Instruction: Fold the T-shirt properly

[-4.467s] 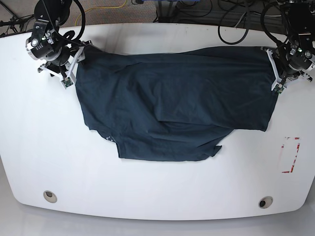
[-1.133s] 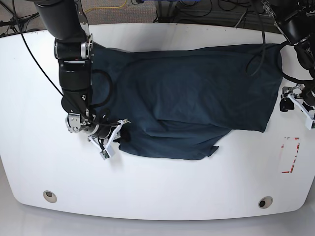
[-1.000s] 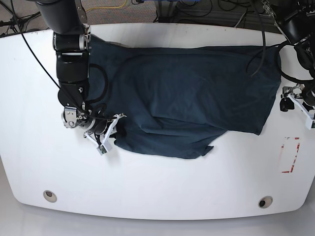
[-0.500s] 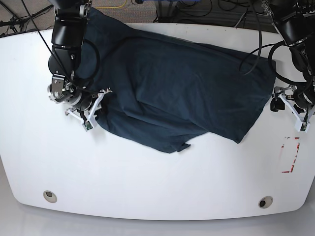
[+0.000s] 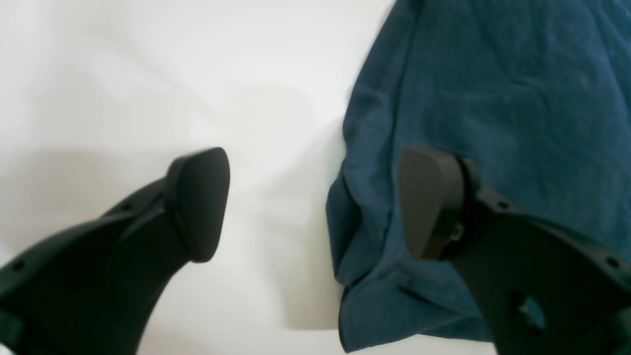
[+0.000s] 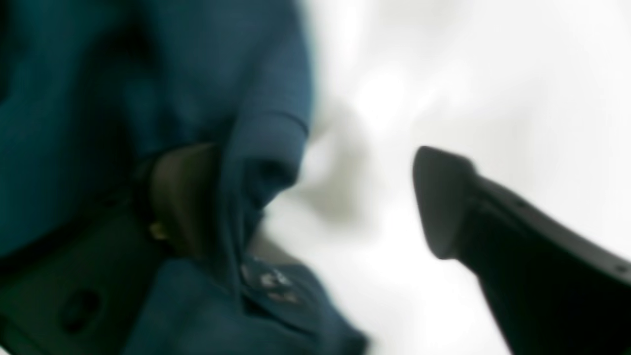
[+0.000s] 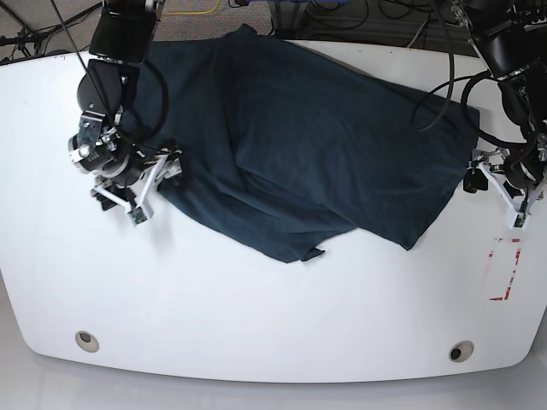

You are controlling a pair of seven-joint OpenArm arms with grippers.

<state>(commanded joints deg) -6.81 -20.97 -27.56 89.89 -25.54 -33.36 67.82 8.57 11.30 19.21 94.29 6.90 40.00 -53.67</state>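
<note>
The dark navy T-shirt (image 7: 316, 145) lies crumpled and skewed across the white table (image 7: 256, 342), its far edge reaching the table's back. My right gripper (image 7: 141, 190) is at the shirt's left edge. In the right wrist view it (image 6: 313, 202) is open, cloth (image 6: 266, 148) draped over one finger (image 6: 180, 197), white label print (image 6: 266, 282) below. My left gripper (image 7: 497, 190) stands at the shirt's right corner. The left wrist view shows it (image 5: 313, 202) open, one finger (image 5: 429, 202) over the shirt's hem (image 5: 365, 222), the other on bare table.
A red-and-white sticker (image 7: 504, 269) lies near the table's right edge. Two round grommets (image 7: 85, 341) (image 7: 461, 351) sit near the front edge. Cables (image 7: 402, 26) run behind the table's far edge.
The shirt has swung round, its left side pulled toward the far edge and its front flap drawn in. My right gripper moved up and left with the cloth; my left gripper shifted slightly inward.
</note>
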